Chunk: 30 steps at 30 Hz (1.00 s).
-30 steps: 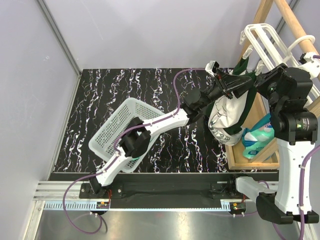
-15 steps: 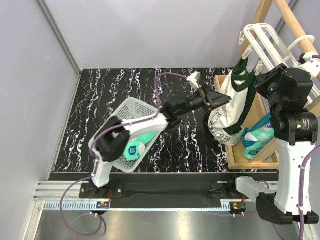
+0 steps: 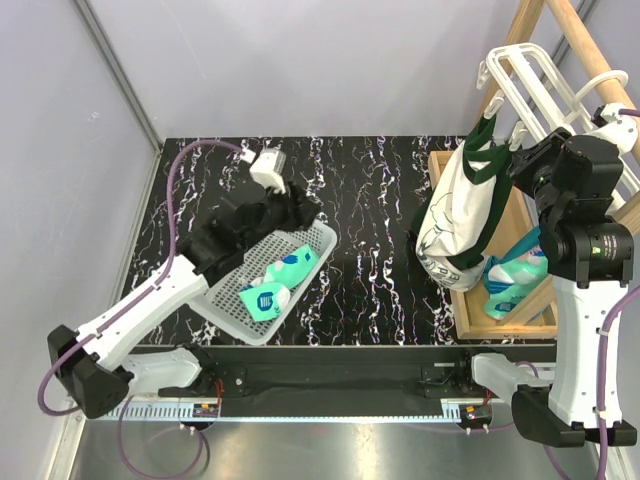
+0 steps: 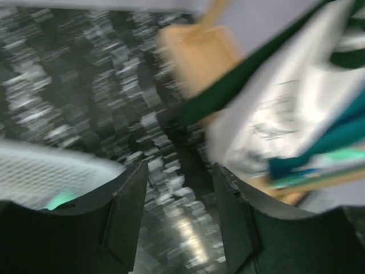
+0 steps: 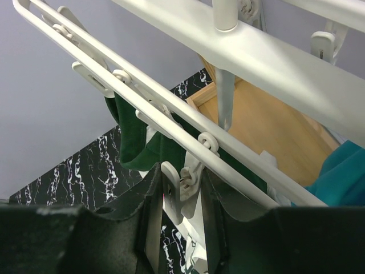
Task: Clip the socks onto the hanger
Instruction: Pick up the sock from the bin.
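Two mint-green socks (image 3: 275,283) with logo patches lie in the white mesh basket (image 3: 232,303). More socks (image 3: 515,268) hang in front of the wooden tray. My left gripper (image 3: 290,213) hovers over the basket's far edge, open and empty. In the blurred left wrist view the left gripper (image 4: 179,214) shows only tabletop between its fingers. The white hanger (image 3: 530,75) hangs from the pole at top right. Up at its bars (image 5: 171,108), my right gripper (image 5: 181,197) is shut on a dangling white clip (image 5: 174,191). A white cloth with dark-green trim (image 3: 455,225) hangs from the hanger.
The wooden pole rack (image 3: 590,45) and its open wooden tray (image 3: 470,315) stand at the right edge of the black marbled table (image 3: 370,260). Grey walls close in the back and the left side.
My left arm has swung from the hanging white cloth at the right back to the basket at the left. The basket has stayed in place and its socks now show. The right arm has not moved.
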{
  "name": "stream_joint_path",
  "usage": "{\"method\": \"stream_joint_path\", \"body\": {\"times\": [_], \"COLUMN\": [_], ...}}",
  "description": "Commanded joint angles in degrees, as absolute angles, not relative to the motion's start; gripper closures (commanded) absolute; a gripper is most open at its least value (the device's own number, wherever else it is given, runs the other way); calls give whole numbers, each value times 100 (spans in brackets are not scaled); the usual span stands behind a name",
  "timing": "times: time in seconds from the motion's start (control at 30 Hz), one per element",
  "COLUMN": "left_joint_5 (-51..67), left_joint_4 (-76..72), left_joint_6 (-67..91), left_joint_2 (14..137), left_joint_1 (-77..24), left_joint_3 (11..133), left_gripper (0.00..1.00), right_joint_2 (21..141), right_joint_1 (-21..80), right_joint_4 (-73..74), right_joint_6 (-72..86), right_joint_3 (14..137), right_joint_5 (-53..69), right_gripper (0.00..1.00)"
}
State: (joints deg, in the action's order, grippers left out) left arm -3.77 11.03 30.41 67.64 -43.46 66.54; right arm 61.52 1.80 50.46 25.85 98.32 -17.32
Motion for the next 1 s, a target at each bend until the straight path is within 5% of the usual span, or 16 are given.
{"method": "stream_joint_path", "body": {"times": [0.0, 0.4, 0.63, 0.8, 0.97], "left_joint_5": [-1125, 237, -245, -773, -1748], "left_joint_4": [3065, 2487, 2690, 2689, 2935], "left_joint_6": [2013, 2688, 3550, 3551, 3060], "left_joint_2": [6637, 7530, 8473, 8035, 7305], "left_joint_1": [-3808, -2830, -2751, -2733, -2733], "left_joint_3": [5891, 4781, 4817, 4956, 5624], "left_gripper": [46, 37, 60, 100, 100], "right_joint_2": [6196, 6143, 6073, 6082, 6065], "right_joint_1": [193, 228, 220, 229, 229], "right_joint_4": [5089, 5080, 5071, 5027, 4975], "right_joint_6": [2540, 2505, 2487, 2522, 2523], "right_joint_3": [9817, 9712, 9694, 9642, 9554], "right_joint_5": [-1521, -1503, -1529, -1406, -1345], "right_gripper": [100, 100, 100, 100, 100]}}
